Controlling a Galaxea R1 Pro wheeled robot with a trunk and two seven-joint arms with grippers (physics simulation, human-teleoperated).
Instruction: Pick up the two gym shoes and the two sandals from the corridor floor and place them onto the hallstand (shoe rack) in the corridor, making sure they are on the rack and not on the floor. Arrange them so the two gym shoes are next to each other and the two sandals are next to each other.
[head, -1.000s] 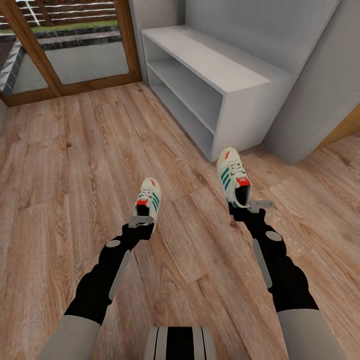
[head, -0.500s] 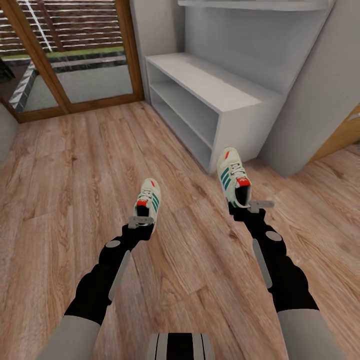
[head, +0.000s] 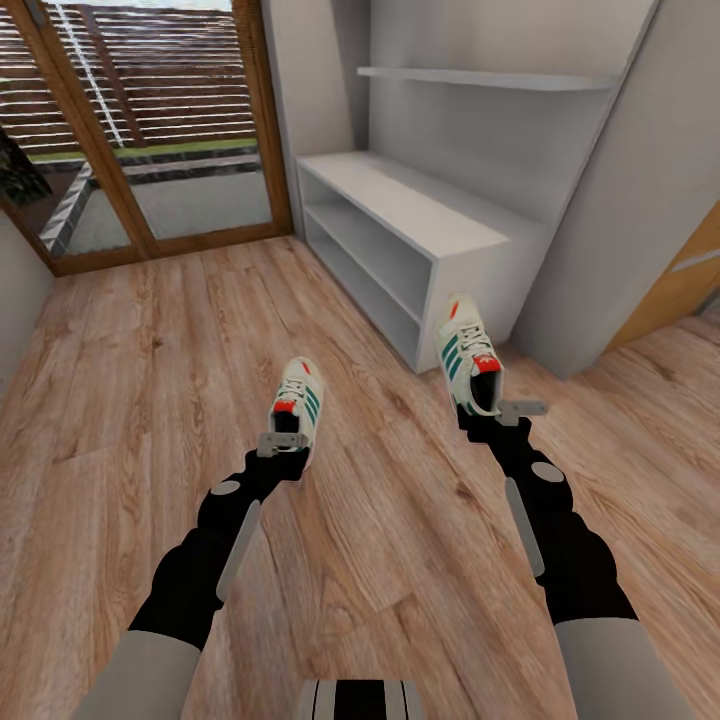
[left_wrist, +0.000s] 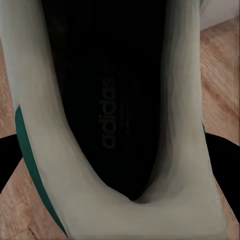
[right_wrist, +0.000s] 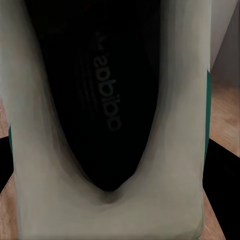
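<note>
My left gripper (head: 285, 437) is shut on the heel of one cream gym shoe (head: 298, 402), held above the corridor floor (head: 150, 400). The left wrist view looks straight into that gym shoe's (left_wrist: 110, 125) dark inside. My right gripper (head: 490, 412) is shut on the heel of the other gym shoe (head: 466, 354), whose toe points at the hallstand (head: 440, 235). In the right wrist view that gym shoe's (right_wrist: 107, 105) black insole and pale collar are close up. The pale grey hallstand has two low open tiers and an upper shelf (head: 490, 78). The sandals are out of view.
A wood-framed glass door (head: 150, 130) stands at the back left of the corridor. A grey wall panel (head: 640, 190) rises right of the hallstand, and an orange-brown panel (head: 680, 280) shows at the far right.
The head view has tilted upward, so the hallstand's upper shelf and more of the glass door now show. Both arms and their gym shoes keep the same place in the picture.
</note>
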